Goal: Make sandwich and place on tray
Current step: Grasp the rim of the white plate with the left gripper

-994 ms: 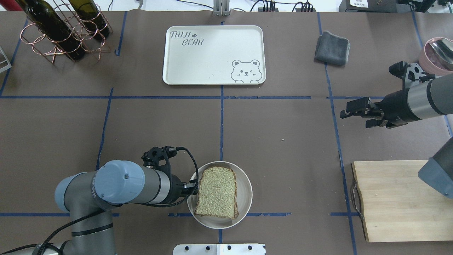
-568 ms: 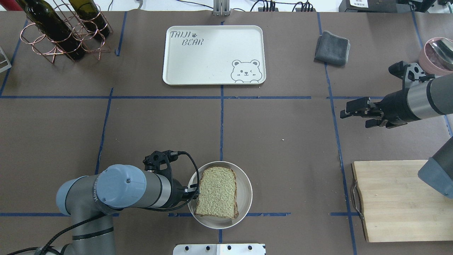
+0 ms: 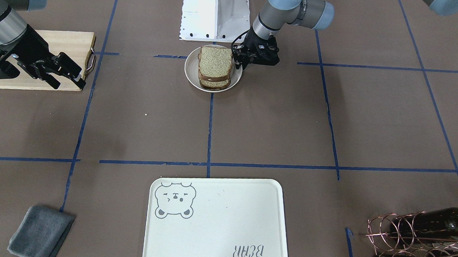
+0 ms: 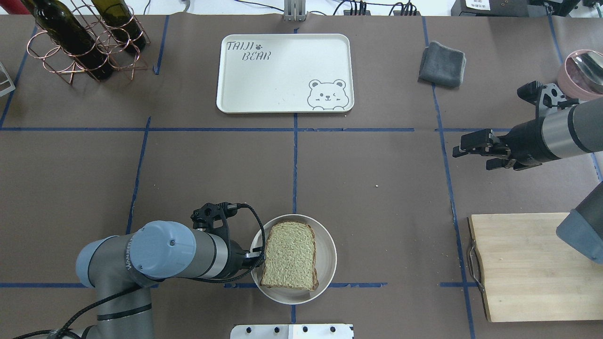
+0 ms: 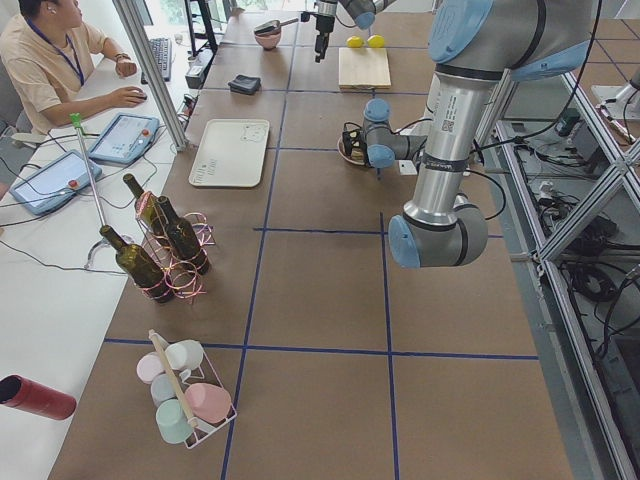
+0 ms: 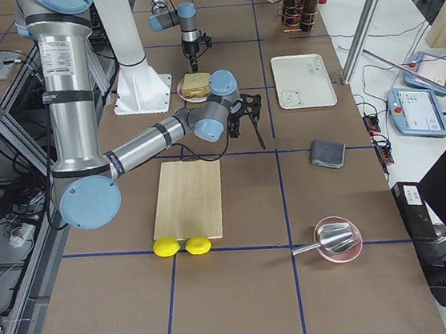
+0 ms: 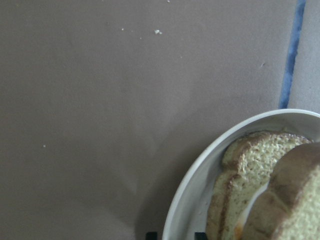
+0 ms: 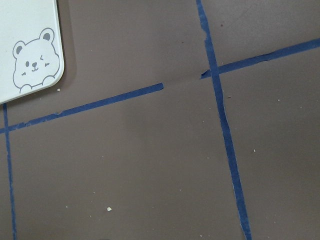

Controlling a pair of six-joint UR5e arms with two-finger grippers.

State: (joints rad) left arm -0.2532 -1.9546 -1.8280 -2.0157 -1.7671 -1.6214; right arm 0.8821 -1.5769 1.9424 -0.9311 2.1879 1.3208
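Sandwich is lying on the plate at lower centre, and the tray is well apart at top centre. The left gripper is seemingly pinching the plate's rim. The right gripper is hanging open and empty. Keeping the plate level and moving slowly should stop the slices sliding.

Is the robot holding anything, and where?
Cannot tell: the left gripper straddles the plate rim beside the sandwich; the right gripper holds nothing.

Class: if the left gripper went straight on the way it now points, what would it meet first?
Probably the near rim of the plate, then the sandwich on it; the left gripper sits at that rim, though its height is unclear.
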